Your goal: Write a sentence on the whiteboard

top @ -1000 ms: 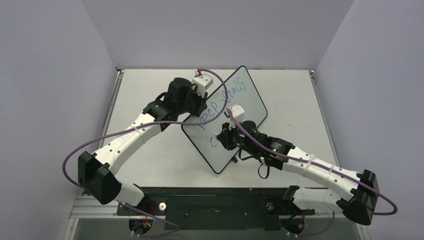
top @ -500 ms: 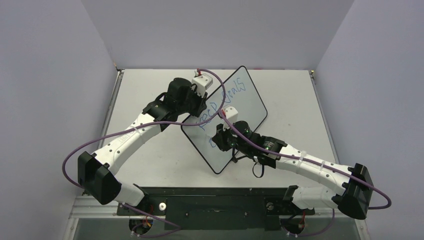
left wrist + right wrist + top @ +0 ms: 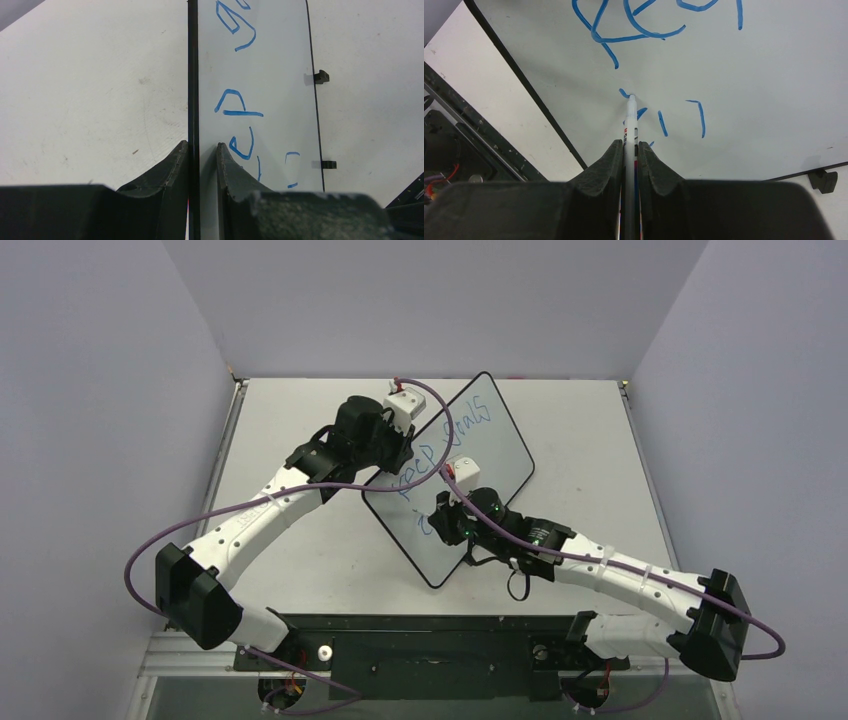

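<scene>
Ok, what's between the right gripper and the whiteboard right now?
A marker: the right gripper is shut on it, and its tip rests on the whiteboard. The right wrist view shows this.

Blue handwriting is seen on the whiteboard (image 3: 500,458). The upper line of the sentence (image 3: 443,443) is read as "keep goals", in uneven letters. Beneath it only a few loose strokes are made out, nothing legible. Small print on the marker (image 3: 629,125) is too blurred to be read.

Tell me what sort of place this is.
Probably a lab robot booth: bare walls box in a white table, a left arm and right arm are bolted at its near edge, with a whiteboard between them.
</scene>
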